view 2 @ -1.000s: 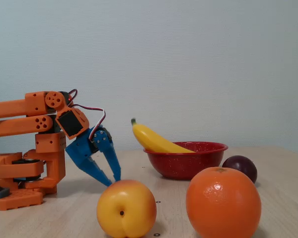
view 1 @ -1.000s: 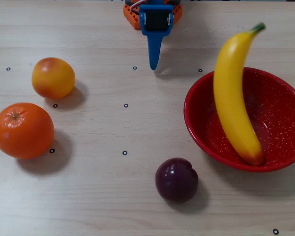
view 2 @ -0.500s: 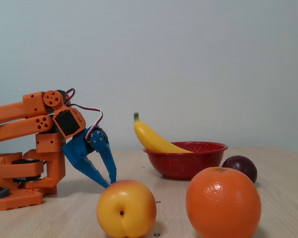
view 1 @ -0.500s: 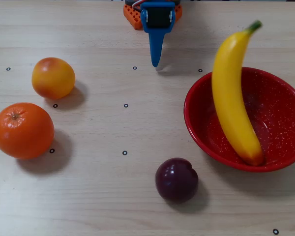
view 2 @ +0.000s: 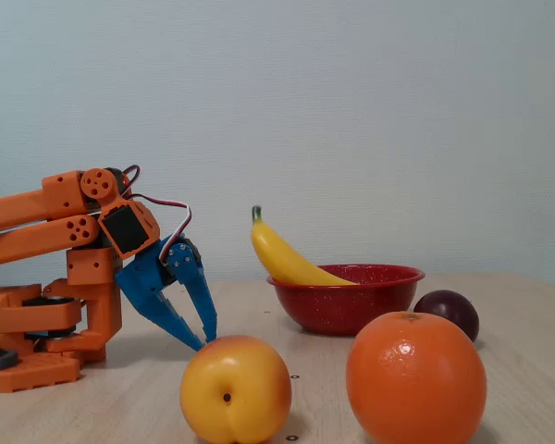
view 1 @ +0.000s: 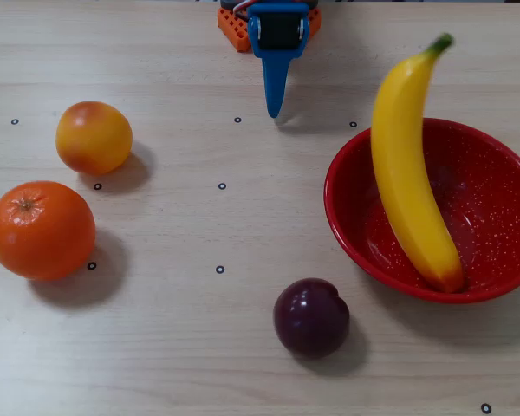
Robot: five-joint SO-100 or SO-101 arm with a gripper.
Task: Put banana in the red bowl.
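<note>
A lab-style test bench. The pale wooden table carries a grid of small black marker dots. Behind it stands a bare pale wall.

The overhead view looks straight down on the bench, with my base at its top edge and my gripper pointing down-frame. The fixed view sits low, near bench level, facing a pale wall, my arm at its left. Both share the red bowl, the banana and the loose fruit.
</note>
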